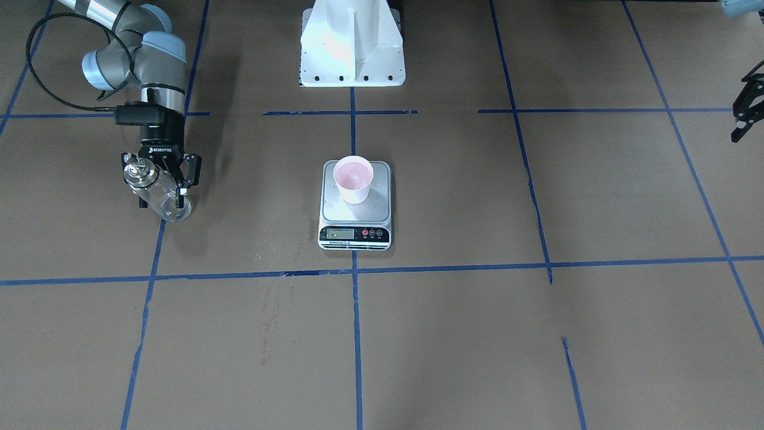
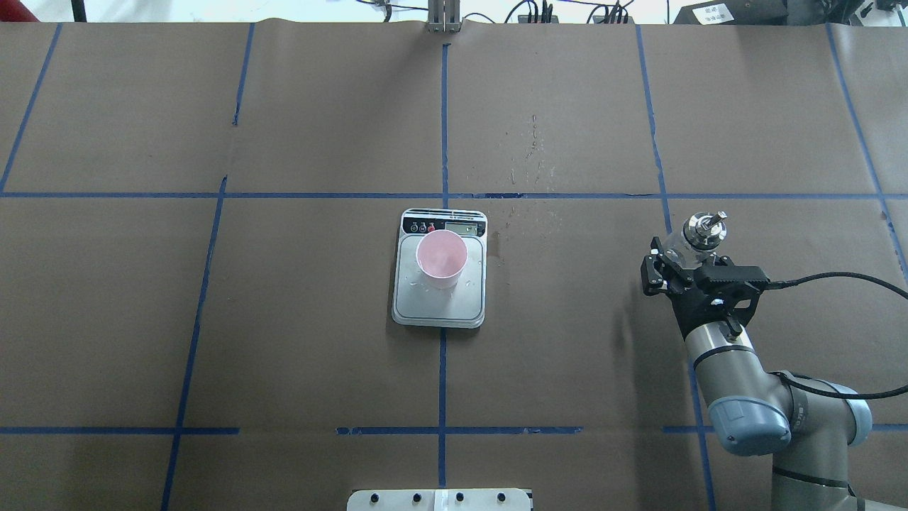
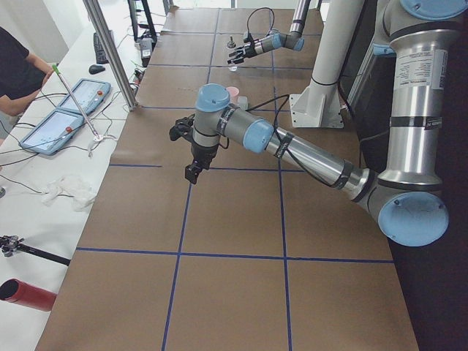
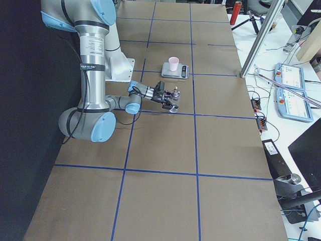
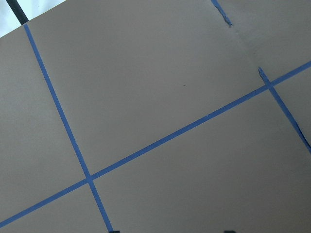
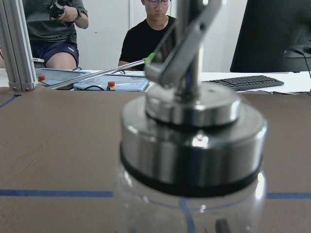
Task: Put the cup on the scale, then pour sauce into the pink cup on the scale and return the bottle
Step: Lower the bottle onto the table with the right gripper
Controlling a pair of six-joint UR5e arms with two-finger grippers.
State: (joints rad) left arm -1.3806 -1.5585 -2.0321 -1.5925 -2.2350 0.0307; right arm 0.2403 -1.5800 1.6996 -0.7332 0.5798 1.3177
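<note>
The pink cup (image 1: pixel 353 178) stands upright on the far half of the scale (image 1: pixel 356 216) at the table's middle; both also show in the overhead view, the cup (image 2: pixel 441 257) and the scale (image 2: pixel 440 306). Whether there is sauce in it I cannot tell. My right gripper (image 1: pixel 161 200) is shut on the clear bottle (image 1: pixel 156 186), upright and low over the table, well off to the scale's side. Its silver cap fills the right wrist view (image 6: pixel 192 141). My left gripper (image 1: pixel 741 110) is open and empty at the table's far side, above the brown paper.
The white robot base mount (image 1: pixel 352 48) stands behind the scale. Dried splash marks (image 2: pixel 528 152) lie on the paper in front of the scale. Two operators (image 6: pixel 150 29) sit past the table's edge, beside an aluminium post (image 6: pixel 14 43).
</note>
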